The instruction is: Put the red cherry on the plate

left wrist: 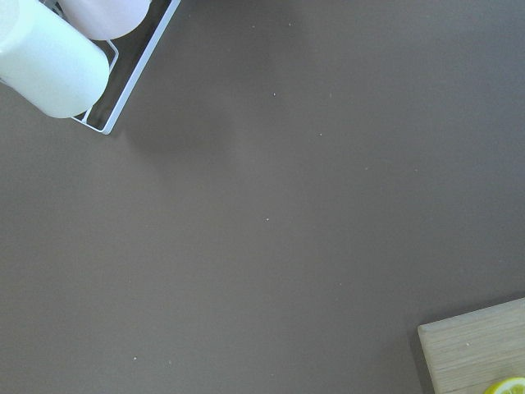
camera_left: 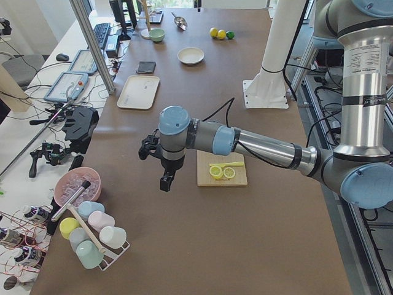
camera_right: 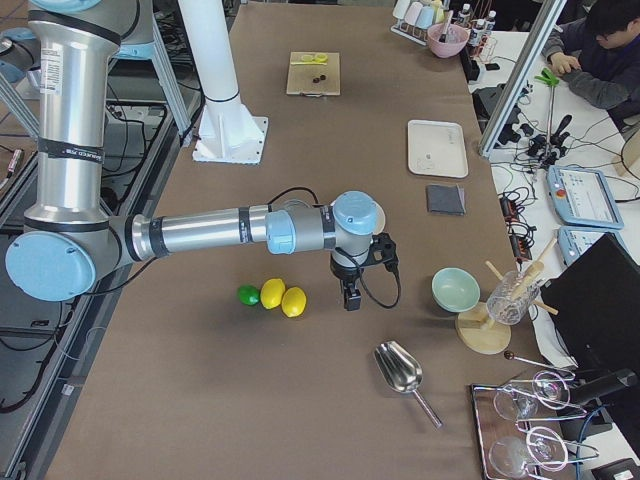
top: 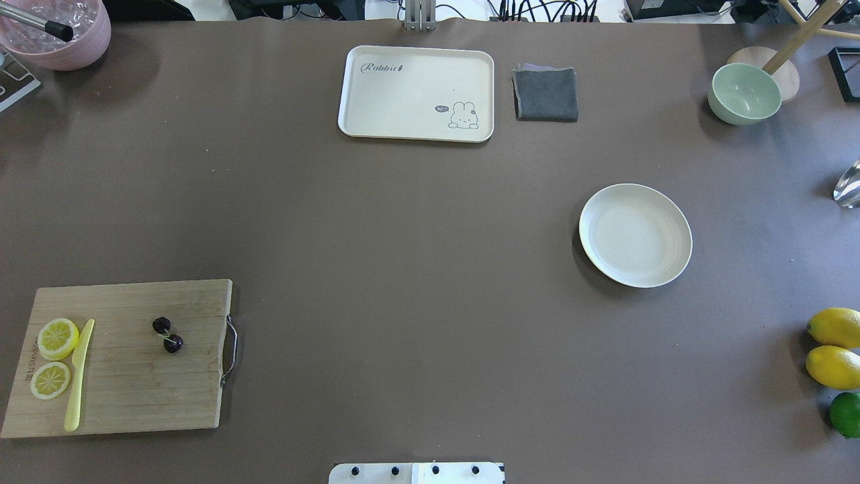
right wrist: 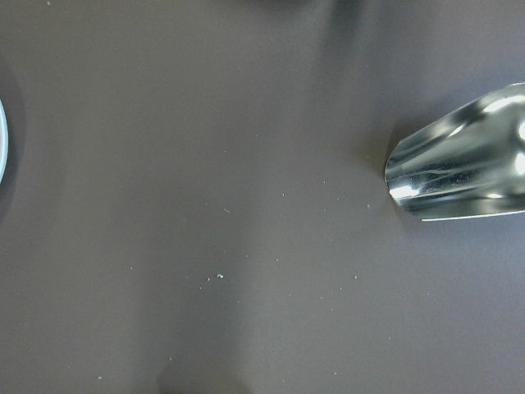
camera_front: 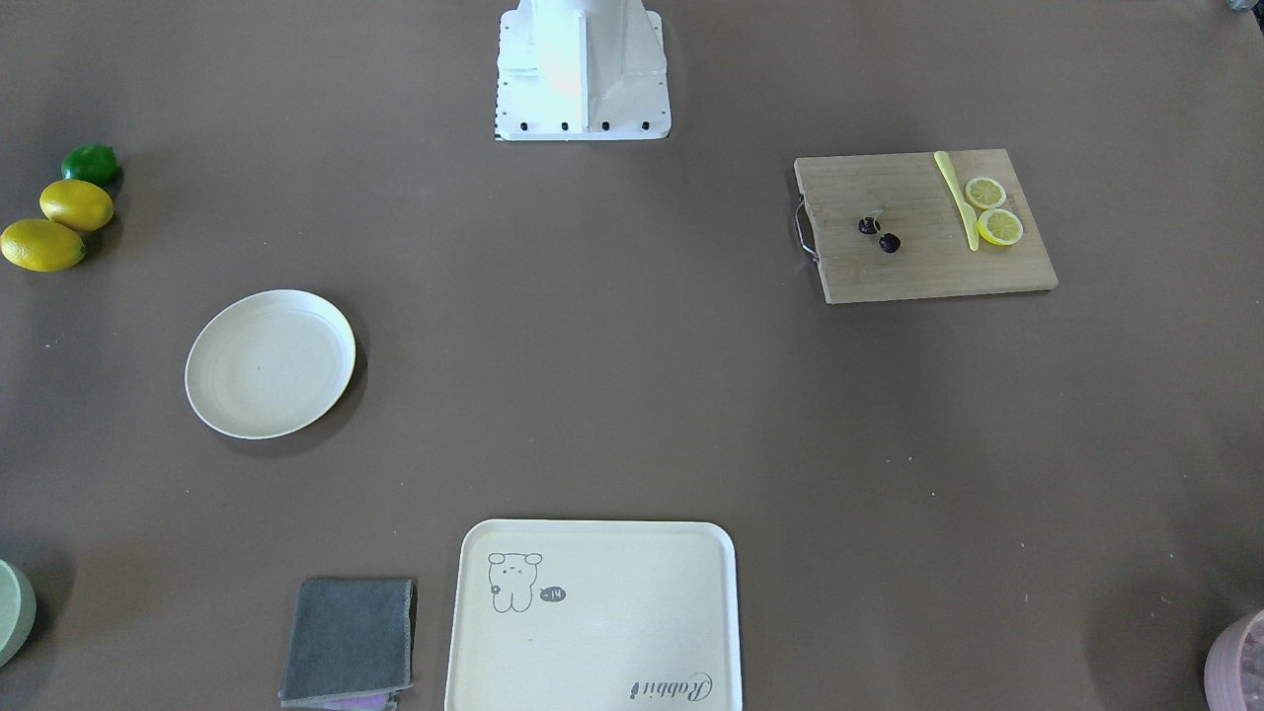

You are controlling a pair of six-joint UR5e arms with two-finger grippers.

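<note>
The red cherry (top: 167, 335), two dark maroon fruits on a pale stem, lies on a wooden cutting board (top: 127, 383) at the near left of the table; it also shows as the red cherry (camera_front: 879, 234) in the front-facing view. The plate (top: 635, 234), round and cream-white, sits bare on the right half, also seen as the plate (camera_front: 270, 362). My left gripper (camera_left: 166, 181) hangs above the table beyond the board's outer end, far from the cherry. My right gripper (camera_right: 349, 297) hovers beside the lemons. Both show only in side views, so I cannot tell whether they are open or shut.
Two lemon slices (top: 54, 356) and a yellow knife (top: 77, 376) share the board. A bear tray (top: 416, 93), grey cloth (top: 545, 94) and green bowl (top: 744, 93) stand at the far side. Two lemons (top: 835, 346) and a lime (top: 845, 413) lie near right. A metal scoop (right wrist: 459, 156) lies under the right wrist.
</note>
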